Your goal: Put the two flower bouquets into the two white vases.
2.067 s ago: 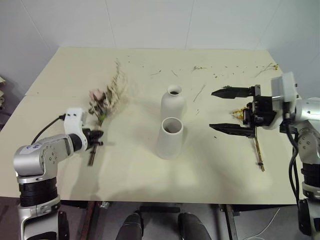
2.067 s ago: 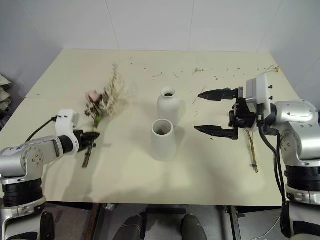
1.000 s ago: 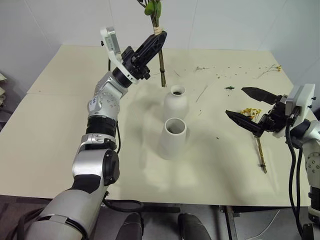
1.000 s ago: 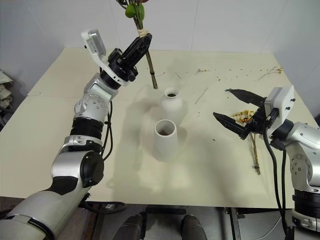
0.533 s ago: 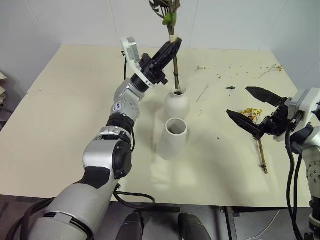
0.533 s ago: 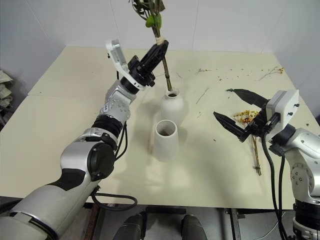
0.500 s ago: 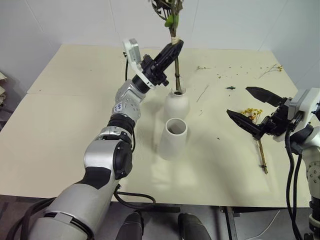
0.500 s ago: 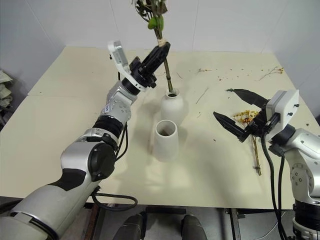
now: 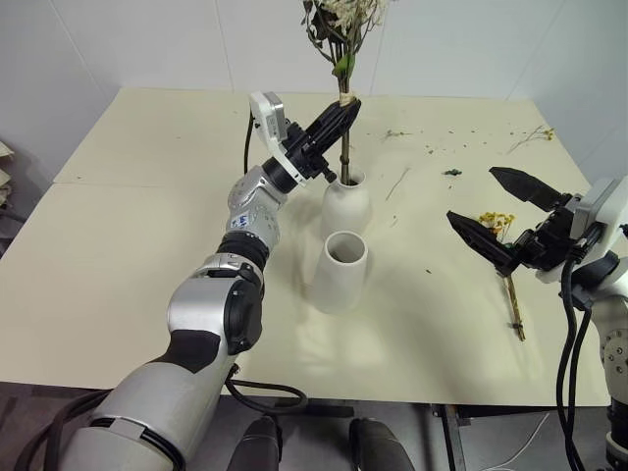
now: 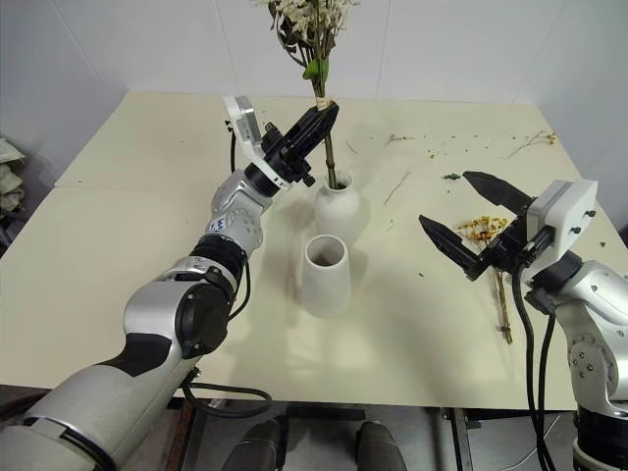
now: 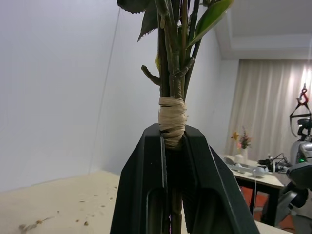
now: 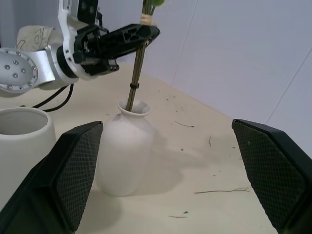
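Note:
My left gripper [image 9: 342,106] is shut on the large bouquet [image 9: 341,22] at its raffia tie, above the rounded narrow-necked vase [image 9: 345,208]. The stems [image 12: 135,80] reach down into that vase's mouth. In the left wrist view the fingers [image 11: 146,165] clamp the tied stems [image 11: 172,114]. The tapered wide-mouthed vase [image 9: 339,272] stands empty just in front. The small yellow sprig [image 9: 498,224] lies on the table at the right. Just above and beside it my right gripper [image 9: 473,194] hangs open and holds nothing.
Loose twigs and crumbs [image 9: 397,180] are scattered over the far half of the cream table [image 9: 128,245]. A white wall stands behind the table's far edge. The table's right edge runs close to the sprig's stem [image 9: 512,309].
The left gripper has come up and to the right with the large bouquet, and its stems have entered the narrow-necked vase's mouth. The right gripper has stayed open and in place.

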### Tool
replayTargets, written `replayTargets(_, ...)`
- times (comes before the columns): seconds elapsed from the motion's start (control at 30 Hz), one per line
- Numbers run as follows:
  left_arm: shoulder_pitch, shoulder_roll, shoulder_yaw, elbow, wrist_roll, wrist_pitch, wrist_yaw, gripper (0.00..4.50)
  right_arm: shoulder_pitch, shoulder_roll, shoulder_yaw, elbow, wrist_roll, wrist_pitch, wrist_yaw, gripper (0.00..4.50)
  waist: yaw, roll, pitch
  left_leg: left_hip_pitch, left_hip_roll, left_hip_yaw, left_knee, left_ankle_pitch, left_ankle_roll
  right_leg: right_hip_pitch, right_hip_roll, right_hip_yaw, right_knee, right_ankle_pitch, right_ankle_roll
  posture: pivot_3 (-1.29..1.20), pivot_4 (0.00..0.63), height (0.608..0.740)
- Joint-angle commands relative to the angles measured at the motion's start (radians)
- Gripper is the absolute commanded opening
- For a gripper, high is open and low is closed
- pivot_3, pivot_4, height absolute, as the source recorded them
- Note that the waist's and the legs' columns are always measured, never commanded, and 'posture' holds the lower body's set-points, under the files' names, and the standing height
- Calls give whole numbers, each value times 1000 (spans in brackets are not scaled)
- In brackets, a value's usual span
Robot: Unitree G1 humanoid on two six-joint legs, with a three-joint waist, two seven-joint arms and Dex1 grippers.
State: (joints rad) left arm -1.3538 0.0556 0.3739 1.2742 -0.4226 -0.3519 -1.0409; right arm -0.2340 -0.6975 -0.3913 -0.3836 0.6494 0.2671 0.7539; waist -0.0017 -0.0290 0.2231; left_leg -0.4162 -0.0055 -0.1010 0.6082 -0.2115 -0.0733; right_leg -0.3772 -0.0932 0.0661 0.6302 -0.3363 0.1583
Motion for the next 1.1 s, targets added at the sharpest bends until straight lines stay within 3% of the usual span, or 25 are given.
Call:
replayTargets(0.03, 13, -10, -17, -3, 38, -37, -15, 451, -3, 5, -13, -42, 22, -1, -16, 4500, 0, 0, 0, 0, 0, 0, 0, 0, 0, 0, 0, 0, 0, 0, 0, 0, 150, 740)
replayTargets(0.27, 45, 8, -35, -20, 74, -58, -75, 2631, -11, 5, -10, -33, 21, -2, -16, 4500, -1, 0, 0, 0, 0, 0, 1, 0, 0, 0, 0, 0, 1, 0, 0, 0, 150, 740)
replayTargets(0.47, 64, 101, -70, -24, 139, -45, -41, 4474, -21, 11, 0, -18, 14, -9, -15, 4500, -5, 0, 0, 1, 0, 0, 2, 0, 1, 0, 0, 0, 3, 0, 0, 0, 150, 740)
replayTargets(0.67, 45, 249, -117, -45, 195, 30, -53, 4474, -39, -16, 9, 10, 15, 37, -19, 4500, -4, 0, 0, 1, 0, -1, 4, 0, 1, 0, 0, 0, 6, 0, 0, 0, 150, 740)
replayTargets(0.9, 57, 376, -177, -158, 172, 209, -374, 4474, -69, -78, 9, 62, 13, 160, -19, 4500, -3, 0, 0, 0, 0, -2, 3, 0, 1, 0, 0, 0, 7, 0, 0, 0, 150, 740)
replayTargets(1.0, 118, 448, -215, -243, 168, 271, -522, 4474, -77, -108, 0, 100, 7, 189, -4, 4500, -6, 1, 0, 0, 0, -2, 2, 0, 1, -1, 1, 0, 6, 0, -1, 0, 150, 740)
replayTargets(1.1, 208, 526, -271, -361, 152, 294, -569, 4474, -76, -171, 13, 136, -39, 241, -8, 4500, -14, 1, 0, 1, 1, -2, 1, 0, 1, -1, 1, 0, 7, -1, -2, 0, 150, 740)
